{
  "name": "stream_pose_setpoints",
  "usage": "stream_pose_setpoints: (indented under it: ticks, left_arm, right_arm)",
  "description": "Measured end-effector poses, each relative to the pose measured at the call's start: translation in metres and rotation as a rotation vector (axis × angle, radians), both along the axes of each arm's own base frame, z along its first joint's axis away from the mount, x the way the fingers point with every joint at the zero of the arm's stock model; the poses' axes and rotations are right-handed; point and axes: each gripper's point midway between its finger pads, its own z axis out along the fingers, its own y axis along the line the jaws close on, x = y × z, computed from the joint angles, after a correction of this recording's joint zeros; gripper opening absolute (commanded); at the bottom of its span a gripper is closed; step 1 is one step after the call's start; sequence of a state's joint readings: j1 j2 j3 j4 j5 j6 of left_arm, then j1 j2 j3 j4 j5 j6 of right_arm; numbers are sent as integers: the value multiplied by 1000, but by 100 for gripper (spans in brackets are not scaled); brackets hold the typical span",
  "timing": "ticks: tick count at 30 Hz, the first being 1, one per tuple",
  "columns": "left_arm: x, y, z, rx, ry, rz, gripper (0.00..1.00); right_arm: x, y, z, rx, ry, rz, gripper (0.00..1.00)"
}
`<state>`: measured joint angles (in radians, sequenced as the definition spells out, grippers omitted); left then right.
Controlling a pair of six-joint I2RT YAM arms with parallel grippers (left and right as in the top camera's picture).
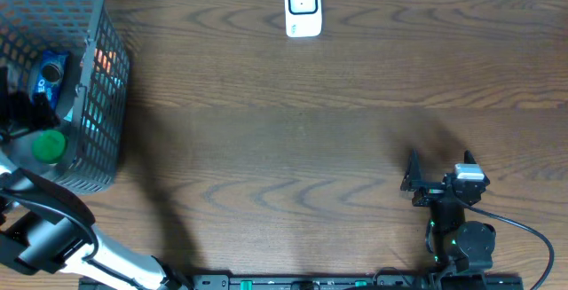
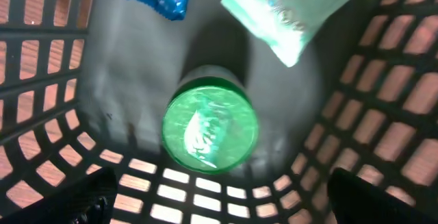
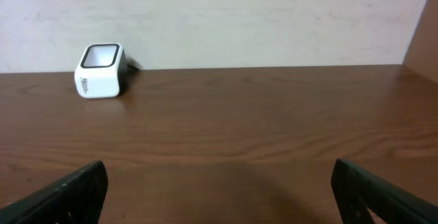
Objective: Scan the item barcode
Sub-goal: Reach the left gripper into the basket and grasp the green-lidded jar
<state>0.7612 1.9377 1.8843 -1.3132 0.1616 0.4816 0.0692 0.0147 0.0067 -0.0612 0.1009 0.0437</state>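
One basket (image 1: 102, 104), one scanner (image 1: 303, 7), perhaps three items (image 2: 287, 11) inside; the green-capped bottle (image 2: 210, 129) sits beneath my left gripper (image 2: 219, 207), jaws apart. My right gripper (image 1: 441, 164) gapes too.

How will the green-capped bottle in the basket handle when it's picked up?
The bottle stands upright on its own under a hard-looking cap, so it is probably stiff rather than floppy. The cap's glossy sheen suggests it may be slippery. Being round, the bottle would likely roll across the basket floor if knocked over.
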Motion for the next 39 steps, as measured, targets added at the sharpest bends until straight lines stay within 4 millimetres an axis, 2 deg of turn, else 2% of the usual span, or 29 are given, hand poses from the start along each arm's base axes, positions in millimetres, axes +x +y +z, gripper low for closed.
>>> stream_pose_setpoints:
  ticks: [12, 22, 31, 39]
  left_arm:
    - [-4, 9, -34, 41, 29, -89, 98]
    - [-13, 7, -76, 45, 71, -123, 98]
    - [4, 14, -78, 73, -6, -132, 98]
    - [2, 13, -91, 74, -6, -135, 98]
  right_arm:
    - [0, 0, 0, 0, 0, 0, 99]
    - [0, 0, 0, 0, 0, 0, 99]
    - [0, 0, 0, 0, 0, 0, 99]
    - [0, 0, 0, 0, 0, 0, 99]
